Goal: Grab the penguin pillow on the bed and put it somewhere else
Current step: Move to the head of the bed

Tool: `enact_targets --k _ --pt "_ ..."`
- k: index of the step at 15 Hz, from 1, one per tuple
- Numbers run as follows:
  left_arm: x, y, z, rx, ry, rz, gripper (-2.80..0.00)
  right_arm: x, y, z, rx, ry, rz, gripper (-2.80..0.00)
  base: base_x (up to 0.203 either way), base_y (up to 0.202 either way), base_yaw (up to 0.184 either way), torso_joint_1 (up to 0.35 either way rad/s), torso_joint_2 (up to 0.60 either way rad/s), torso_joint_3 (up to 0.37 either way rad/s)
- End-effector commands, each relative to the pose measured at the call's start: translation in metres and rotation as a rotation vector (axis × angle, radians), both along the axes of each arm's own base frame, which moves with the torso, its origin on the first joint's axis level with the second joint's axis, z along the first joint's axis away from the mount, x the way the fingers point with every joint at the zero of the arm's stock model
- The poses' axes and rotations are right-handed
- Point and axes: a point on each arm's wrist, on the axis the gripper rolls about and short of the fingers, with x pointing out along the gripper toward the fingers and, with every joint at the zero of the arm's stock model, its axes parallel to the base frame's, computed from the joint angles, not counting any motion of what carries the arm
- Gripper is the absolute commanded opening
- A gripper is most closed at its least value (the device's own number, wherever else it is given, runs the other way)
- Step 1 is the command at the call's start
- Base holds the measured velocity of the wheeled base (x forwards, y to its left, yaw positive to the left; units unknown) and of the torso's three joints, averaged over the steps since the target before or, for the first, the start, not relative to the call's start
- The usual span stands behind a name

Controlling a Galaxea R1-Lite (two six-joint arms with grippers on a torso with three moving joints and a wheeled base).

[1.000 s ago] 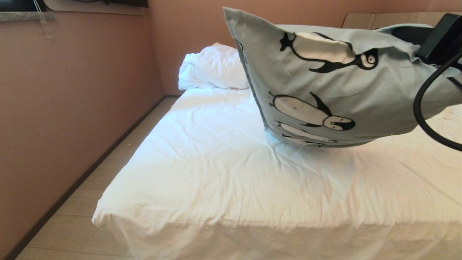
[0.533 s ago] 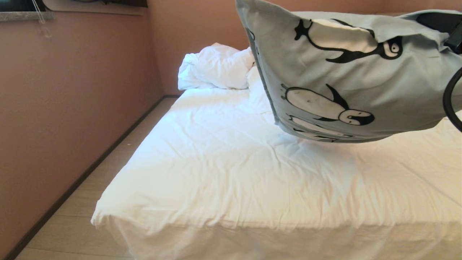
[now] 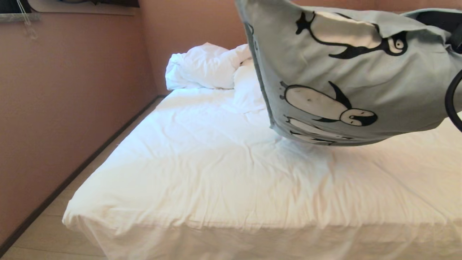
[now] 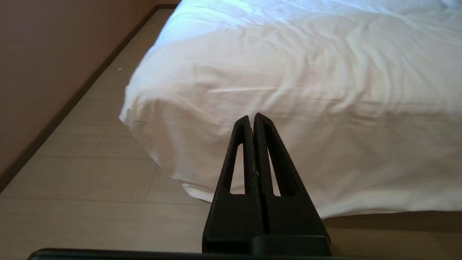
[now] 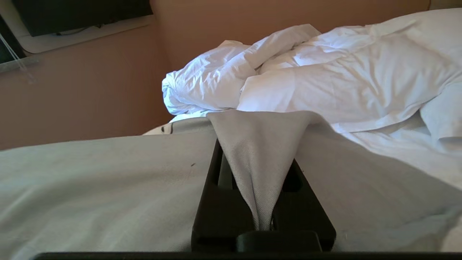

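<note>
Above the far right part of the bed (image 3: pixel 223 173) we hold the penguin pillow (image 3: pixel 346 79) in the air, its lowest corner hanging clear of the white sheet with a soft shadow beneath it. Our right gripper (image 5: pixel 265 202) is clamped together on a pinched fold of the pale blue-grey case near one end, so the filling sags away from the grip and the pillow hangs slanted, its penguin print facing the head camera. We judge that a pinch on cloth alone suits so soft and light a thing, though the case could slide out of the grip if we swing it fast. In the head view the right arm shows only as a dark patch and a black cable (image 3: pixel 451 104) at the right edge, the cable in front of the pillow.

Beyond the pillow, at the far edge of the bed, the rumpled white duvet (image 3: pixel 205 68) lies bunched toward the far left corner, with a plain white pillow (image 3: pixel 249 90) just beside it. Our left gripper (image 4: pixel 252 121) stays out of the work: its two black fingers (image 4: pixel 238 151) are pressed together on nothing, pointing at the near left corner of the bed where the sheet drapes toward the pale floor (image 4: pixel 90 173).

We judge the pick-up done and the carrying under way; what is left is to choose a spot away from where it hangs and set it down
</note>
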Motion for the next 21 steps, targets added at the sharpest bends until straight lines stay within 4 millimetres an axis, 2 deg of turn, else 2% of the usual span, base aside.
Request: enact_targets --k 1,21 --pt "0.0001 0.0000 -0.0005 0.000 0.001 0.001 -2.80 0.0013 0.0004 -0.0004 0.001 0.001 0.000 -2.80 0.000 -0.190 -0.001 0.005 0.01 -0.006" --pt "0.0001 0.0000 -0.0006 -0.004 0.003 0.001 -2.80 0.0097 0.0037 -0.0052 -0.010 0.024 0.001 -2.80 0.000 -0.194 0.001 0.003 0.00 0.002"
